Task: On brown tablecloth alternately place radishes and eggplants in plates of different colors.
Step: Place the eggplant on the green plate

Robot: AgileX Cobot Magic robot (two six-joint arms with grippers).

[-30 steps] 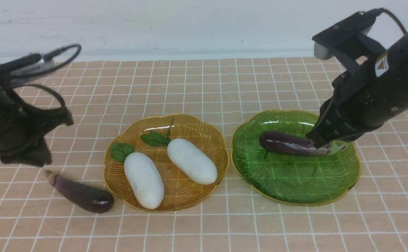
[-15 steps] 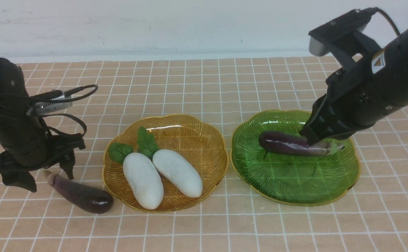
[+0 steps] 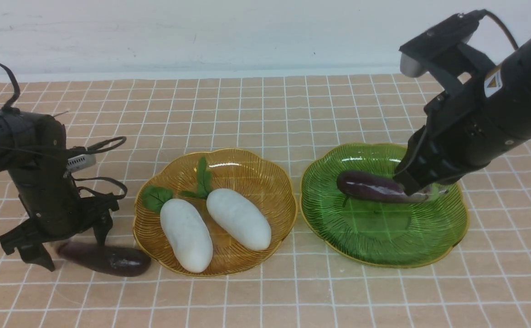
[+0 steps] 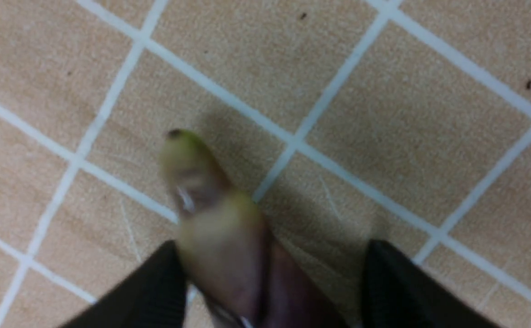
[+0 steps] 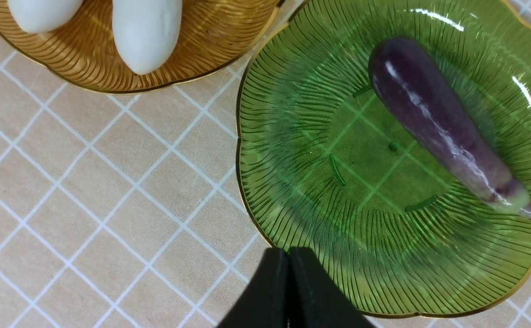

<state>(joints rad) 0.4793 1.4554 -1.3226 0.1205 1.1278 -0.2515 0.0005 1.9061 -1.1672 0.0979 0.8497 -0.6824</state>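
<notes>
The left gripper (image 3: 71, 251) has dropped lower since a moment ago and now stands over the stalk end of the eggplant on the cloth (image 3: 110, 260), which has swung round to lie more nearly across the front of the table. The jaws are spread, one finger on each side of the fruit. In the left wrist view the left gripper (image 4: 274, 291) has the blurred eggplant on the cloth (image 4: 219, 237) close against one finger, with a gap to the other, so nothing is pinched. It lies on the brown tablecloth (image 3: 265, 109), just beside the front left rim of the amber plate (image 3: 258, 166).

In that plate lie the left radish (image 3: 187, 234) and the right radish (image 3: 239, 218), side by side, leaves pointing away from me; the right one has shifted a little.

The other eggplant (image 3: 370, 187) lies in the back half of the green plate (image 3: 384, 241), thick end toward the amber plate. The right gripper (image 3: 409, 184) hangs just in front of its thin end. In the right wrist view the right gripper (image 5: 288, 291) has its jaws pressed together on nothing, over the plate's rim
</notes>
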